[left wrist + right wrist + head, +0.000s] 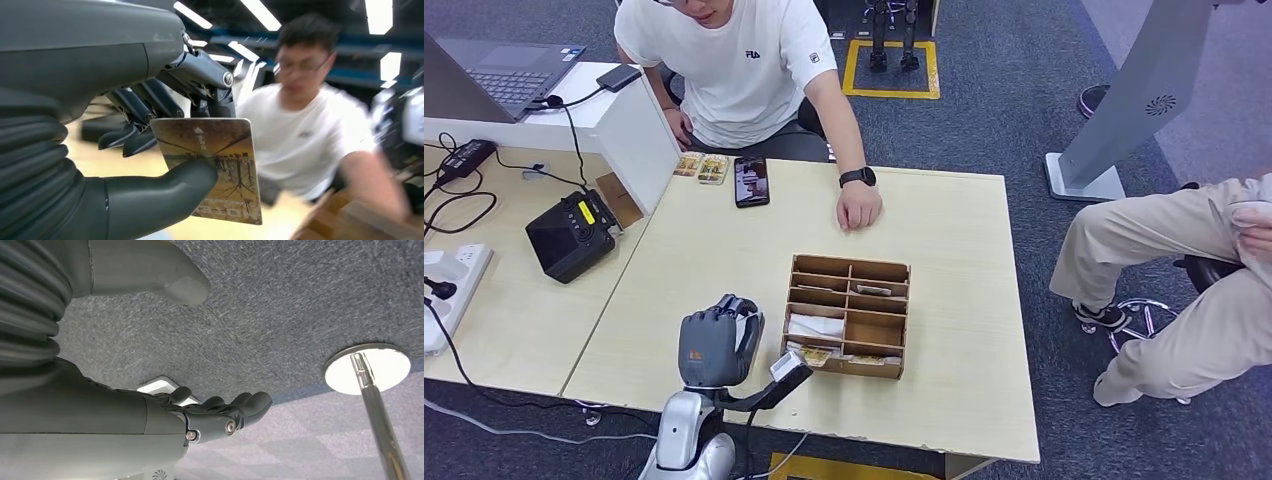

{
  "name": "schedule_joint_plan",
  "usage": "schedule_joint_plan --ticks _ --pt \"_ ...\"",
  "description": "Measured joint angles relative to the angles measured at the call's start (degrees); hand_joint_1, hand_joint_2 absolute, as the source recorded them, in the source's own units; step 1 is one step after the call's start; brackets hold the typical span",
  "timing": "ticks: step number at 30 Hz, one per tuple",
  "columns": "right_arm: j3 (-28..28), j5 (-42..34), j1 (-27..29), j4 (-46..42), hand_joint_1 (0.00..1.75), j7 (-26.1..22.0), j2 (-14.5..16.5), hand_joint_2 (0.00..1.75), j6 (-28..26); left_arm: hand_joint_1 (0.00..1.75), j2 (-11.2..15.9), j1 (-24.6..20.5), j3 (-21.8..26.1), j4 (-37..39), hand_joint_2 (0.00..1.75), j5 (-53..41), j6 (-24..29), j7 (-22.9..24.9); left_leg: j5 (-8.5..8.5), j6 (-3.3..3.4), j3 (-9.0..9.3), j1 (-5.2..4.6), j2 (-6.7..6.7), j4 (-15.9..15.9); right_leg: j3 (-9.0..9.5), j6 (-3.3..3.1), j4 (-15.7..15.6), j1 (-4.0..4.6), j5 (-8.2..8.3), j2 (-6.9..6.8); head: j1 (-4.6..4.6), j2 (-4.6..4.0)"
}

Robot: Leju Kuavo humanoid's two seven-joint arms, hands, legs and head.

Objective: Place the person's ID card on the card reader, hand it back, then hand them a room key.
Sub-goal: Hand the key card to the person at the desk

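**One card pinched in my left robot hand, above the near edge of the desk**

One card reader (572, 235), black with a small yellow display, sits far to my left on the lower wooden surface, with a white power strip (449, 280) and dark cables beside it. Behind it a white partition (629, 125) carries a laptop (499, 65).

Next comes my left robot hand (716, 345), raised over the near edge of the desk (964, 280), just beside the left end of the wooden box. In the left wrist view my thumb presses on the face of a room key card (215, 167) and my dark fingers (150, 107) back it from behind, so the card is grasped upright, its printed brown face with bare trees turned to the camera. In the head view the back of the hand hides most of the card.

Just to the right, the wooden compartment box (849, 315) rests on the desk, divided into rows; several slots hold cards, one holds something white, and others I cannot make out.

Across the desk a person in a white T-shirt (744, 60) sits facing me, one hand (859, 208) resting curled on the desk with a black watch at the wrist. A phone (751, 181) and two small cards (702, 167) lie on the far edge near them.

Farther right, a second person's legs in beige trousers (1164, 290) show beside the desk.

My right robot hand (220, 415) hangs over grey carpet, fingers apart and gently curved, holding nothing.
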Motion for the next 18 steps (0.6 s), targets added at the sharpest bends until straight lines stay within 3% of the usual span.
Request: schedule_joint_plan --ticks 3,6,12,18 --pt "0.0 0.13 0.0 -0.01 0.0 -0.22 0.0 1.75 0.0 1.75 -2.68 -0.35 3.33 -2.27 1.75 4.62 0.02 -7.02 -0.03 0.05 0.06 -0.02 0.05 0.01 0.0 0.01 -0.01 -0.02 0.01 0.04 0.01 0.0" --pt "0.0 0.64 0.0 -0.01 0.0 -0.28 0.0 1.75 -0.01 1.75 -3.28 -0.91 4.81 -3.27 1.75 8.01 0.05 -9.89 -0.03 0.04 0.1 0.0 0.08 0.01 -0.01 0.0 -0.01 -0.01 0.0 0.06 -0.02 0.0" --pt "0.0 1.3 -0.02 0.0 0.0 -0.42 0.0 1.75 0.0 1.75 -3.32 -3.22 5.0 -3.41 1.75 10.78 0.07 -10.69 -0.01 0.02 0.09 0.02 0.1 0.0 -0.01 0.0 0.0 0.0 0.01 0.1 -0.03 0.0" --pt "0.0 2.75 -0.08 0.01 0.0 -0.75 0.0 1.75 0.0 1.75 -3.58 -8.53 5.0 -1.83 1.75 14.58 0.06 -8.91 -0.01 0.03 0.08 -0.01 0.08 0.01 0.02 0.01 0.0 -0.01 0.02 0.06 -0.01 0.0"
